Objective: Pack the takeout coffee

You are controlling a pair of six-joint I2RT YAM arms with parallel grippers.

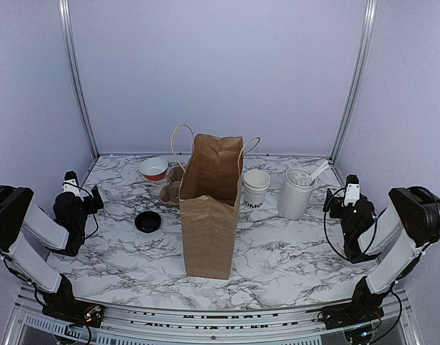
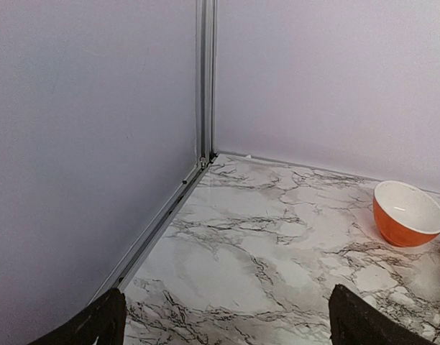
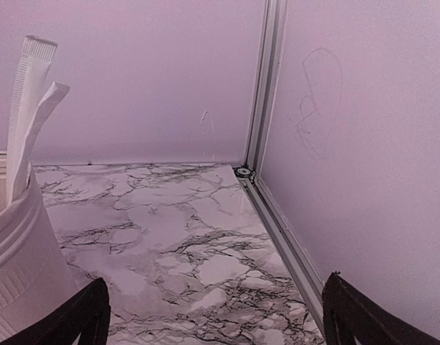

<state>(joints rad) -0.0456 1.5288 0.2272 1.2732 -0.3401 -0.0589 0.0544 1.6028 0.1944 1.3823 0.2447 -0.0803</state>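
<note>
**Both sides open, nothing picked up**

L gripper (image 1: 83, 187), mid-left of top view: jaws spread, empty. Black lid (image 1: 147, 221) lies flat just to its lower right, so L arm is nearer.

R gripper (image 1: 341, 190), mid-right: also spread, empty. Tub (image 1: 295, 194) stands between it & the lettered cup (image 1: 255, 188), which is upright, axis vertical, just right of the bag (image 1: 209, 215). R arm is nearer the cup.

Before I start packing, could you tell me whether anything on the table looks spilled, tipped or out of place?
Nothing stands out. The paper bag stands upright and open, the lettered white cup is upright right of it, and the black lid lies flat to the bag's left. No spill shows.
</note>
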